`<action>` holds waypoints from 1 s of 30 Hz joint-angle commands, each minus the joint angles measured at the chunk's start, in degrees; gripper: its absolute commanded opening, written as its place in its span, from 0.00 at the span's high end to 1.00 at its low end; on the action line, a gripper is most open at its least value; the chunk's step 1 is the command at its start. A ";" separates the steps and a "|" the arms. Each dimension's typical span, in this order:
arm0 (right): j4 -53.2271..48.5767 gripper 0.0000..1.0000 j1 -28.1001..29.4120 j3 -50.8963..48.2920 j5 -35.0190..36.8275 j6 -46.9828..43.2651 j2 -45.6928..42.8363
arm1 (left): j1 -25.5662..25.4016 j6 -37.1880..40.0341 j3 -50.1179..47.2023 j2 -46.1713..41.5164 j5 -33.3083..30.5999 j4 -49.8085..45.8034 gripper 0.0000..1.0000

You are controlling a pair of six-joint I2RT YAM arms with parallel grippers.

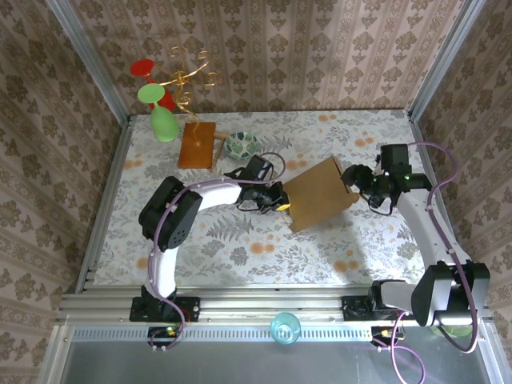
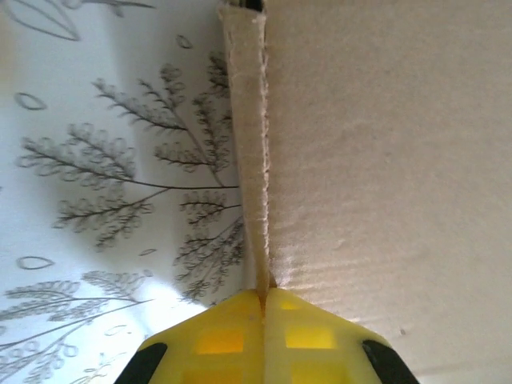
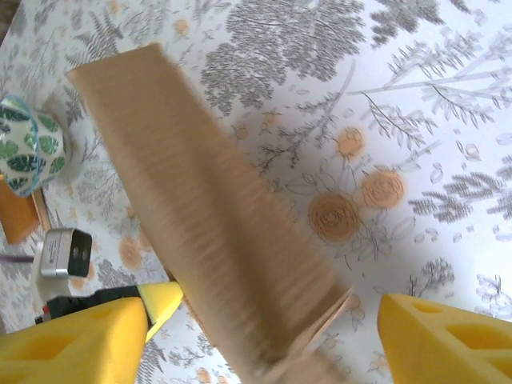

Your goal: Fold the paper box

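Observation:
The paper box (image 1: 320,194), plain light-brown cardboard, is held tilted above the middle of the floral table. My left gripper (image 1: 279,202) is at its left edge. In the left wrist view the yellow fingers (image 2: 240,336) are pressed together, with a thin cardboard flap pinched between them (image 2: 264,300) and the box's broad face (image 2: 384,160) to the right. My right gripper (image 1: 353,181) is at the box's right end. In the right wrist view its yellow fingers (image 3: 448,340) stand wide apart, with the blurred box (image 3: 208,216) between them (image 3: 268,344) and touching neither finger.
A green-patterned small bowl (image 1: 241,145) and an orange-brown wooden board (image 1: 197,145) sit at the back left, just behind my left arm. A gold stand with green and red glasses (image 1: 164,120) stands in the back left corner. Metal frame rails edge the table.

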 commanded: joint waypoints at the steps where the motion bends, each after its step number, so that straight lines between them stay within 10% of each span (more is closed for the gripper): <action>1: 1.17 0.21 -2.06 1.84 -8.86 -9.95 4.75 | 1.24 3.21 -1.72 1.28 -0.18 -2.91 1.00; 8: 3.84 0.14 -4.01 6.92 -23.16 -15.46 12.40 | 1.69 4.24 -0.33 1.61 -0.03 -4.30 1.00; 30: -9.75 0.11 3.57 21.24 -20.10 -27.82 22.15 | 1.78 4.39 0.12 1.67 -0.12 -4.88 1.00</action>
